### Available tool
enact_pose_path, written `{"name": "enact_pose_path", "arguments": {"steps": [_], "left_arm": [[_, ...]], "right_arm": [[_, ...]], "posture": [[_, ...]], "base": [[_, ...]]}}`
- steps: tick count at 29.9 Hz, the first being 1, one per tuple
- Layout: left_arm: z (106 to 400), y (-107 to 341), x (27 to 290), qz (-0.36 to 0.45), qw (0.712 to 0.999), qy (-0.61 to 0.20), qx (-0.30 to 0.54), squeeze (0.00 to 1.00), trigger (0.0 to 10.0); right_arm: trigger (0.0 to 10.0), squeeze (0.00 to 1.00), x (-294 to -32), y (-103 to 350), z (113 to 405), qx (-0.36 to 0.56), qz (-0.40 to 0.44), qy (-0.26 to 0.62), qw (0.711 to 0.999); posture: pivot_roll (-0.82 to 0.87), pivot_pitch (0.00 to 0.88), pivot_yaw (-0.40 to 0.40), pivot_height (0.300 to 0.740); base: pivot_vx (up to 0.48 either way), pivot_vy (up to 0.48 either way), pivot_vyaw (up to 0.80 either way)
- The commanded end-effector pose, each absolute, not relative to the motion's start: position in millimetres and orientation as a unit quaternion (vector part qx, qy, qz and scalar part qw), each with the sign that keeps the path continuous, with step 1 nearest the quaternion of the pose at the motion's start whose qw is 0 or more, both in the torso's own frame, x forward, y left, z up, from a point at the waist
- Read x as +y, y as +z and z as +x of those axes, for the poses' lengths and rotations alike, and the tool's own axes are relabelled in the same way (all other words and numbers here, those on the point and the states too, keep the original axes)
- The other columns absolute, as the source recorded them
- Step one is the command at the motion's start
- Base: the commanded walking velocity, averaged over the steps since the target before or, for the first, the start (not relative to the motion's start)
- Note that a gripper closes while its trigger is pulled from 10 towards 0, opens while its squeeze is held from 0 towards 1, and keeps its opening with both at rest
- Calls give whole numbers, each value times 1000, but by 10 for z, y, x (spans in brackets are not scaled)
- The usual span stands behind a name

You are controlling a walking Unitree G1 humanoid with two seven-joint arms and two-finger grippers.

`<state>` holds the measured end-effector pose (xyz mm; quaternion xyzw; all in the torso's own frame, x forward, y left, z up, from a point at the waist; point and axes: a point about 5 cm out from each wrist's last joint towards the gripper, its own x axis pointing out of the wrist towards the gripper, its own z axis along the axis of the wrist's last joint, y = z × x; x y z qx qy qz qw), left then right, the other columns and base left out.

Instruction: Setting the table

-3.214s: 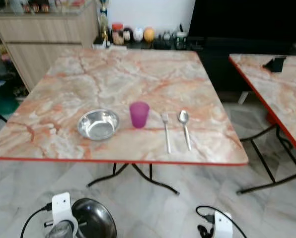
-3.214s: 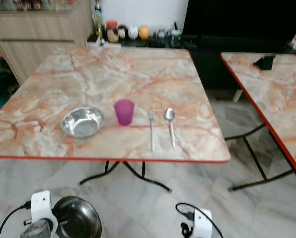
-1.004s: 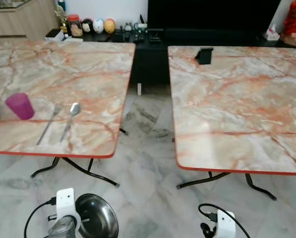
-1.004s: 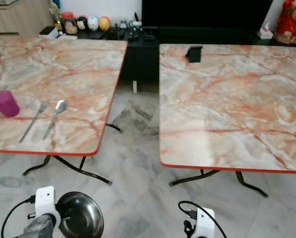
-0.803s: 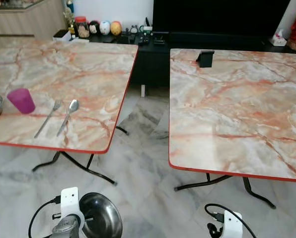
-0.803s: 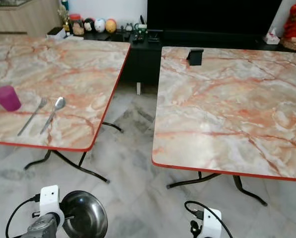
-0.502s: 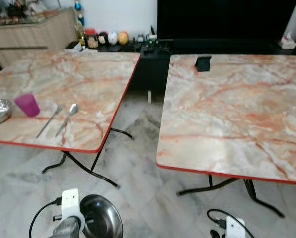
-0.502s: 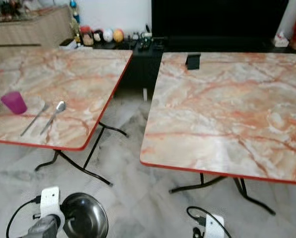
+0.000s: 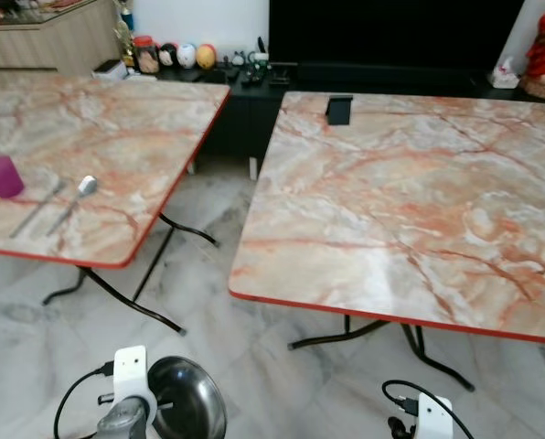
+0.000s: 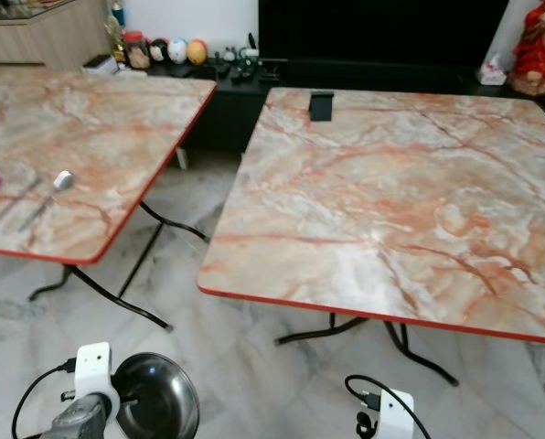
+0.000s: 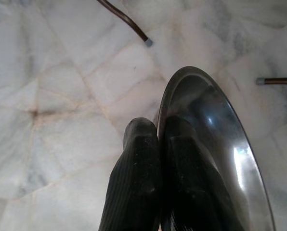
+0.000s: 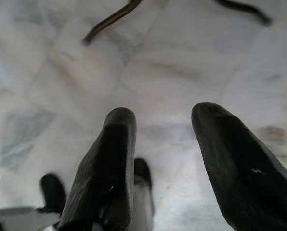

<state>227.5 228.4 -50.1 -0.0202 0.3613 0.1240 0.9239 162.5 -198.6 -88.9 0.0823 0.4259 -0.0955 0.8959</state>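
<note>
Down low on the robot's left side, above the pale marble floor (image 11: 61, 96), a shiny metal bowl (image 9: 188, 412) is held on its edge, its hollow side turned toward the robot's right, its rim pinched tight by the two black fingers (image 11: 138, 183) of the left gripper (image 11: 160, 139). Beside it, the right gripper (image 12: 163, 118) is hung over the floor with its fingers spread apart and nothing held between them. Further out, a fork (image 9: 35, 207) and a spoon (image 9: 71, 202) are laid side by side near a purple cup (image 9: 0, 176) on the left table (image 9: 126, 137), and a small black stand (image 9: 339, 109) is seen on the right table (image 9: 410, 201).
</note>
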Motion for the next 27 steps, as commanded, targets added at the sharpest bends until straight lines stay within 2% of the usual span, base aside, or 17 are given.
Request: {"name": "enact_pose_path", "arguments": {"steps": [1, 27], "left_arm": [[2301, -489, 2266, -14, 925, 118, 361, 0, 10000], [2289, -506, 2222, -10, 926, 105, 364, 0, 10000]], "right_arm": [[10000, 0, -2027, -896, 1595, 430, 81, -102, 893], [10000, 0, -2035, -908, 1562, 433, 79, -105, 892]], "posture": [[-30, 0, 18, 740], [-41, 0, 21, 740]], "base": [[0, -281, 0], [0, -278, 0]]}}
